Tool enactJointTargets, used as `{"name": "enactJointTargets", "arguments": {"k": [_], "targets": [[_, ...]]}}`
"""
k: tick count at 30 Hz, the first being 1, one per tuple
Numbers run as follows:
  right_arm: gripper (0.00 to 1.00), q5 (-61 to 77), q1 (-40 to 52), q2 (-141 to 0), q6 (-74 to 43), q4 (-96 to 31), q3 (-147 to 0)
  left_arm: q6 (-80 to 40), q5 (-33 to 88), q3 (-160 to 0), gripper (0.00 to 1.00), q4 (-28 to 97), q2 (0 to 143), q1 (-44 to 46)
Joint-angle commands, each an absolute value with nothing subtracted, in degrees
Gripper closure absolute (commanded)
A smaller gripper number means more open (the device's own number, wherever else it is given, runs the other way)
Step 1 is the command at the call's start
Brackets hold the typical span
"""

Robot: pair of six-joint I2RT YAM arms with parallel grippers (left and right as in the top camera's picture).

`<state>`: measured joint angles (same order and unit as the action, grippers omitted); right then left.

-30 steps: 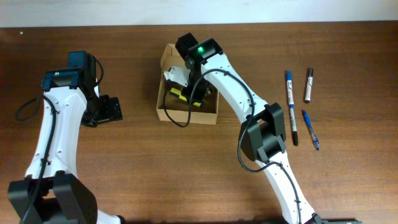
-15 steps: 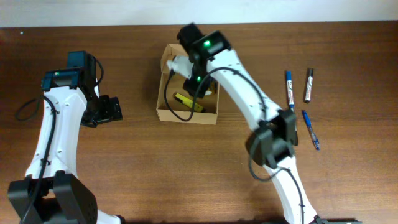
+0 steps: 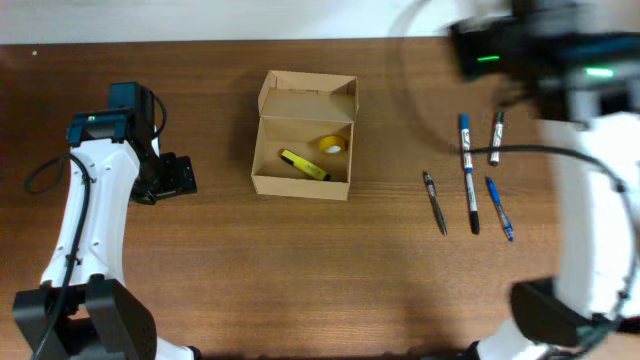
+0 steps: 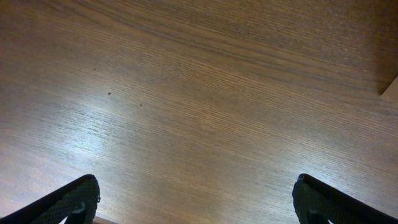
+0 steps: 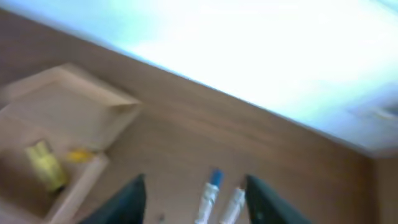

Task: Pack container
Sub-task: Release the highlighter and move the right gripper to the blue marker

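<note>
Now, your right gripper (image 5: 197,199) is spread and empty above the blue marker (image 3: 470,190), whose long axis runs up-down at frame right; the container (image 3: 305,100) lies leftward, upper centre. Left gripper (image 4: 196,200) is spread too.

- Overhead, the right arm (image 3: 560,55) at 1 o'clock is a smear, and its far end is lost in the blur.
- The right wrist view is soft throughout. The container (image 5: 62,143) at 9 o'clock runs off the left edge, and the yellow things (image 5: 46,165) inside it are shapeless blots.
- Two pens (image 5: 210,196) at 6 o'clock are blurred and cut by the bottom edge.
- The left gripper (image 4: 196,208) shows only its fingertips (image 4: 68,202), which are cropped at the bottom. A tan corner (image 4: 392,92) at 3 o'clock is too slight to name.
</note>
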<state>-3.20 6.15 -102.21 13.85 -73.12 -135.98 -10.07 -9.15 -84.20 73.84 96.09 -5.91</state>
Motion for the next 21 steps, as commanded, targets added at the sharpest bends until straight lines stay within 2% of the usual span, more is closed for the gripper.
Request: {"name": "enactJointTargets", "arguments": {"k": [1,4,9,21], "targets": [[0.46,3.2,-2.6,-100.9,10.1,-70.6,-125.7,-9.3,-8.8,-83.9,0.00,73.7,95.7,-6.1],[0.46,3.9,-8.1,-101.3,7.7,-65.2,-115.0,-9.3,-8.8,-83.9,0.00,73.7,95.7,-6.1],[0.48,3.2,-10.9,-105.4,5.2,-56.9,-100.1,-9.3,-8.8,-83.9,0.00,73.7,95.7,-6.1],[0.46,4.4,-10.9,-120.4,3.7,-54.8,-97.7,-9.3,-8.8,-83.9,0.00,73.7,95.7,-6.1]]}}
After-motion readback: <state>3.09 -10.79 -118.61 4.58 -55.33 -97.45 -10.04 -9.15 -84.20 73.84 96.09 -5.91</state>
